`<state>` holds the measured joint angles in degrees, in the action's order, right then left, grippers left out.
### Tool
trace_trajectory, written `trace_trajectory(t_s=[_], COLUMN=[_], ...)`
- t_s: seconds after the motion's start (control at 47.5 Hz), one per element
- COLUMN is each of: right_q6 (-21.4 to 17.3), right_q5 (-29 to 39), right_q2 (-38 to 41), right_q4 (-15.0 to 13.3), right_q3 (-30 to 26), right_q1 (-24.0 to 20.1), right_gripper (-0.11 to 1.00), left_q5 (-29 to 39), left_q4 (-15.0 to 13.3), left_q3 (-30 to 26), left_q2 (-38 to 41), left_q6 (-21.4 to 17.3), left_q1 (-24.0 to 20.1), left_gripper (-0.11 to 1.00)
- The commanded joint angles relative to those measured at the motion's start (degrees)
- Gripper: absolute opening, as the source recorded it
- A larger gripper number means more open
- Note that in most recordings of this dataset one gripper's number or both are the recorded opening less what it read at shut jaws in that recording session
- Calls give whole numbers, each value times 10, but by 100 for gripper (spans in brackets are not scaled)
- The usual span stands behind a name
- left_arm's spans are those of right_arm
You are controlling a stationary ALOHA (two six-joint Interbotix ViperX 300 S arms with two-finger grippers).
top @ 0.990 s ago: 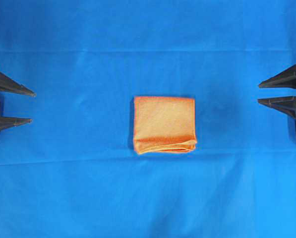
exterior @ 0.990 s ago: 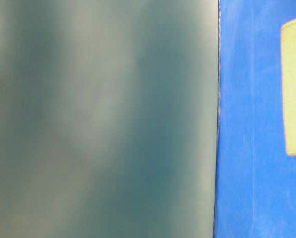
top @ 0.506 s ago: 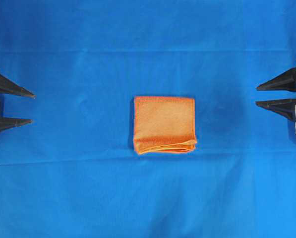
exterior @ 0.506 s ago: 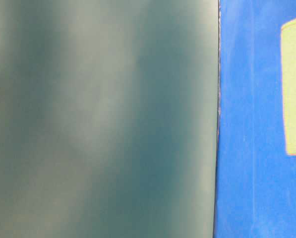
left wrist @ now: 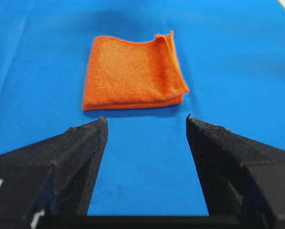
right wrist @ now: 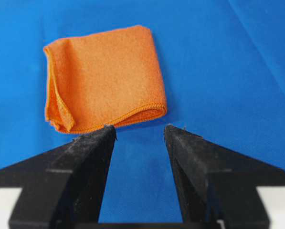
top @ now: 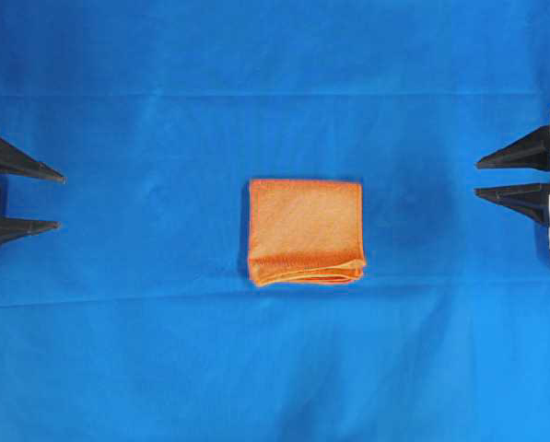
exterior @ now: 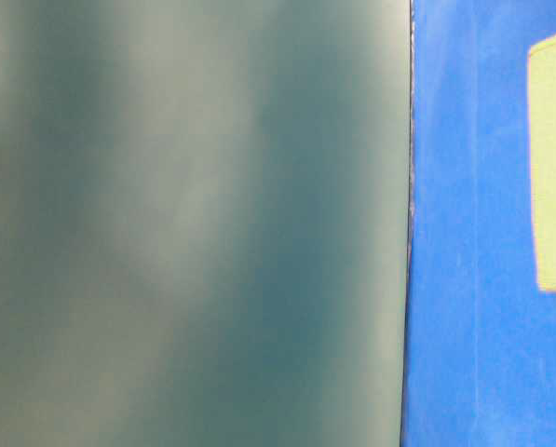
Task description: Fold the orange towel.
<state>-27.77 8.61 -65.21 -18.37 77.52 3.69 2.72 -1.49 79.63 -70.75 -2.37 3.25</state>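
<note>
Almost nothing has moved since a second ago: the left claw has closed its gap a touch, while the right claw's gap and the towel stay as they were.

At 9 o'clock in the overhead view the left claw is parked well apart from the cloth, its jaws spread wide and holding nothing; from its own camera the two black fingers [left wrist: 80, 143] frame bare blue with the towel lying ahead at 12 o'clock; this looks like a rest pose, drawn back so the work is left alone.

At the centre lies the orange towel [top: 305, 231], flat on the blue cloth [top: 275, 368] that covers the surface; it is a compact, near-square packet, with layered hems showing along its 6 o'clock edge and a smooth fold at 12 o'clock; the stacked layers suggest it is already folded, so the task seems done or nearly so.

At 3 o'clock the right claw is likewise clear of the towel, jaws parted more narrowly than the left's and empty; its camera shows the towel just beyond the tips.

The table-level view gives only a blurred grey-green panel [exterior: 194, 223] and a pale edge of towel at 3 o'clock.
</note>
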Motion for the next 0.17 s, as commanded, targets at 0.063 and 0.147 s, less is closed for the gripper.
trace_trajectory(t_s=[0.063, 0.147], right_q6=[-1, -1], right_q5=[-4, -4], right_q2=[6, 6], right_q4=[0, 0], right_q3=[-9, -9], right_q1=[2, 2], right_gripper=[53, 53], left_q5=[-4, -4], left_q4=[-1, -1], left_q3=[-7, -7], left_q2=[4, 4], left_q6=[1, 1], left_q1=[-3, -3], left_gripper=[61, 61])
